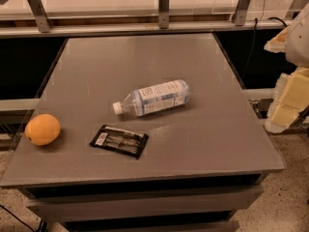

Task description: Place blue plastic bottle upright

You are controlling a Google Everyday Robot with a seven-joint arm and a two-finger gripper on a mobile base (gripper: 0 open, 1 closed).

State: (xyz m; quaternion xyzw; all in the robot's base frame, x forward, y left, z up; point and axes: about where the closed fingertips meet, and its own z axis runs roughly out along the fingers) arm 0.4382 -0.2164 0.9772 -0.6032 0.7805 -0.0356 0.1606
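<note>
The blue plastic bottle (155,97) lies on its side near the middle of the grey table (203,129). It is clear, with a pale blue-and-white label. Its white cap (117,108) points to the left front. My gripper (286,103) shows as pale cream-yellow blocks at the right edge of the view, beyond the table's right side and well apart from the bottle. A white part of the arm (299,35) is above it. Nothing is held that I can see.
An orange fruit (43,129) sits at the table's front left. A flat black packet (119,140) lies in front of the bottle. A rail with metal posts (164,6) runs behind the table. Speckled floor (285,202) lies to the right.
</note>
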